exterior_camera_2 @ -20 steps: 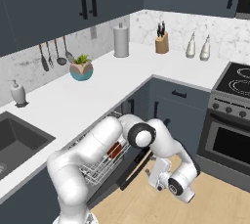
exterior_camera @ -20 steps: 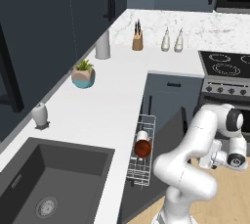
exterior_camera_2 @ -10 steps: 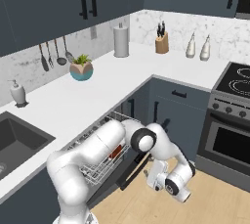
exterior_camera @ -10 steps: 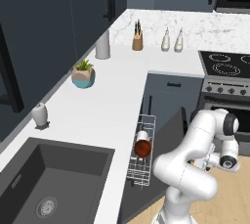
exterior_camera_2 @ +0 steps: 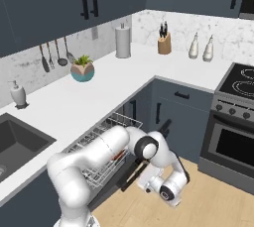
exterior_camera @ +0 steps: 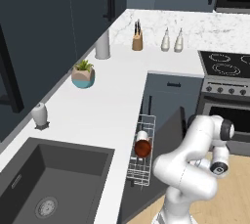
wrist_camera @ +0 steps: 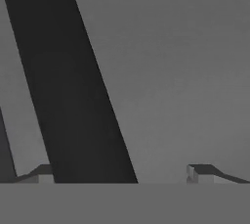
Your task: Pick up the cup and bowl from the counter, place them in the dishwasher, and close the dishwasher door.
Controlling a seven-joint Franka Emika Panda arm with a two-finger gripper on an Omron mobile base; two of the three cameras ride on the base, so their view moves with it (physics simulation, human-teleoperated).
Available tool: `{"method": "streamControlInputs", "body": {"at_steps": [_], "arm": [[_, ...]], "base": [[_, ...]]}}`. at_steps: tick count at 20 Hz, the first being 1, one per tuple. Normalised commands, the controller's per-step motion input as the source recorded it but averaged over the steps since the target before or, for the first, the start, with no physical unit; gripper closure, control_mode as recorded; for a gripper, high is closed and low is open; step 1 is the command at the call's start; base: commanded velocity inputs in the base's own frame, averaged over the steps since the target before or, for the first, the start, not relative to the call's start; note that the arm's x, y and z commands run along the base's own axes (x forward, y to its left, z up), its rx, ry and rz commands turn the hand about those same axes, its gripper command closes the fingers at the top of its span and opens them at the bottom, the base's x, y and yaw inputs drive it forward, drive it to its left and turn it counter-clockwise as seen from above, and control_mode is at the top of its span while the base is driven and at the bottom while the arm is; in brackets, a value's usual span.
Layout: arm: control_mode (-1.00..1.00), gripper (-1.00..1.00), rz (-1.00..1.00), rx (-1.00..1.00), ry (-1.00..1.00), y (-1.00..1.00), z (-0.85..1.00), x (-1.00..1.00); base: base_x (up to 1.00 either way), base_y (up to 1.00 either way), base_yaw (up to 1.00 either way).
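Note:
The dishwasher's white wire rack (exterior_camera: pixel 141 157) is pulled out below the counter (exterior_camera: pixel 112 96). In it the pale cup (exterior_camera: pixel 141 135) lies just behind the reddish-brown bowl (exterior_camera: pixel 142 148). The dark grey dishwasher door (exterior_camera: pixel 168 135) stands part-way open beside the rack, with its bar handle (exterior_camera_2: pixel 130 175) facing the floor side. My gripper (exterior_camera_2: pixel 147 184) is low down, right at the door's outer face. In the hand view the gripper (wrist_camera: pixel 122 174) is open, and the dark handle (wrist_camera: pixel 73 81) runs slantwise between the fingertips (wrist_camera: pixel 41 171), nearer the left one. Nothing is held.
The silver oven (exterior_camera: pixel 227 96) with its cooktop stands just right of the arm. Along the counter are a sink (exterior_camera: pixel 53 179), a soap dispenser (exterior_camera: pixel 40 114), a plant pot (exterior_camera: pixel 83 75), a grey canister (exterior_camera: pixel 102 44), a knife block (exterior_camera: pixel 137 42) and two bottles (exterior_camera: pixel 172 39). Wood floor (exterior_camera_2: pixel 218 206) lies beneath the hand.
The hand has sunk a little and edged closer to the dishwasher door. The jaws stay wide, and the rack, cup and bowl have not moved.

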Motion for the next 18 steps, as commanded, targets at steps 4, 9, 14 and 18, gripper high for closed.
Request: {"method": "streamControlInputs", "body": {"at_steps": [4,9,14,18], "arm": [[-1.0,-1.0,0.14,0.24,-0.15,0.83,0.3,0.06],[-1.0,-1.0,0.22,0.14,-0.14,0.85,0.31,0.17],[-1.0,-1.0,0.37,0.09,-0.17,0.85,0.37,0.18],[-1.0,-1.0,0.39,0.09,-0.39,0.82,0.26,0.0]], "base": [[0.0,0.0,0.0],[0.0,0.0,0.0],[0.0,0.0,0.0],[0.0,0.0,0.0]]}}
